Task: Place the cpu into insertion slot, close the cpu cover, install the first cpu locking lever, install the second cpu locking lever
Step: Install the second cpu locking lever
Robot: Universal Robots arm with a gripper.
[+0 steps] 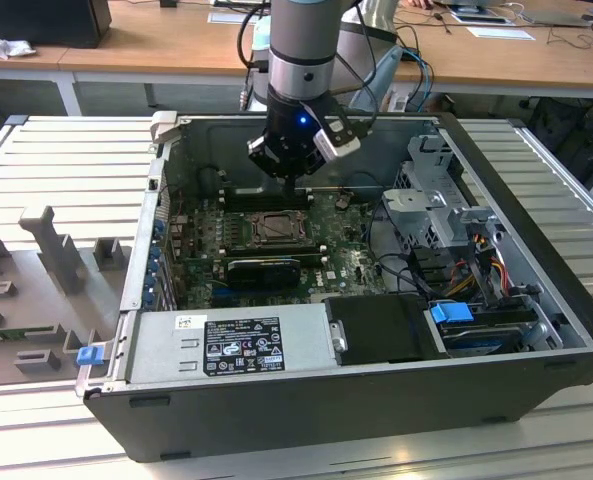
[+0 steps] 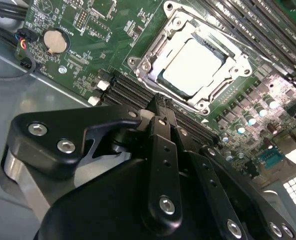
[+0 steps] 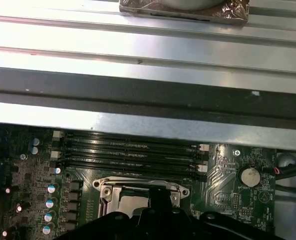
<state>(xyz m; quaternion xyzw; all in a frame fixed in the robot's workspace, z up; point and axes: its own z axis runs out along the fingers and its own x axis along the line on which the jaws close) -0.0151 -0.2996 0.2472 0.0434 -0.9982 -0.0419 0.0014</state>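
A: How does the arm stand?

B: In the exterior view it comes down almost upright into the open computer case (image 1: pixel 536 300), and the gripper (image 1: pixel 288 165) hangs just above the insertion slot (image 1: pixel 274 229).

A: And its fingers?

B: In the second wrist view the gripper (image 2: pixel 160 106) has its two fingertips pressed together, nothing between them, just beside the slot's near edge.

A: Where is the cpu?

B: The cpu (image 2: pixel 191 67) lies flat in the insertion slot (image 2: pixel 152 47), silvery top up, edges parallel to the socket rim. The cpu cover (image 2: pixel 222 42) lies down around it, framing it. Being square, it shows no long axis. Black memory slots (image 3: pixel 133 152) run alongside the socket.
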